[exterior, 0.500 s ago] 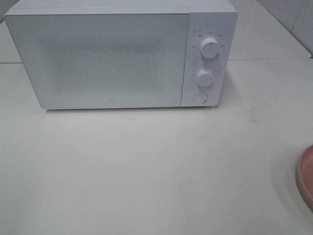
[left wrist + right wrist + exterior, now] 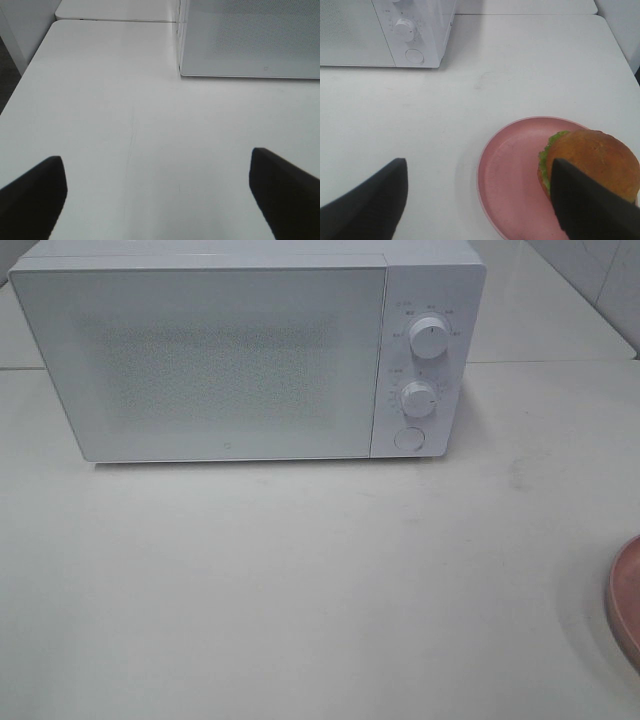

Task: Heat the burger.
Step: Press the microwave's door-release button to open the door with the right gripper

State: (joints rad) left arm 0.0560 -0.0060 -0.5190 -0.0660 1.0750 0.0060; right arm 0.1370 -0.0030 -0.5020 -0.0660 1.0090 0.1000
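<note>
A boxy white microwave oven (image 2: 230, 360) stands at the back of the pale white bench (image 2: 300, 590), its speckled door closed. On its control panel are an upper round white knob (image 2: 428, 341), a lower round white knob (image 2: 418, 399) and a round white button (image 2: 408, 438) beneath them. The fine grey markings around the knobs and the tiny mark low on the door are too small to read.

The burger (image 2: 592, 160), with its glossy golden-brown bun and green lettuce frill, sits on a round pink plate (image 2: 510, 170) at the right side of the bench, well apart from the microwave. The high view catches only a sliver of that plate at its right edge.

The right pincer (image 2: 479, 175) hangs above the plate with its dark fingers spread wide, gripping nothing; one finger crosses in front of the burger, and whether it touches cannot be told. The left pincer (image 2: 156, 165) is likewise wide open and empty, over bare bench near the microwave's front left corner.
</note>
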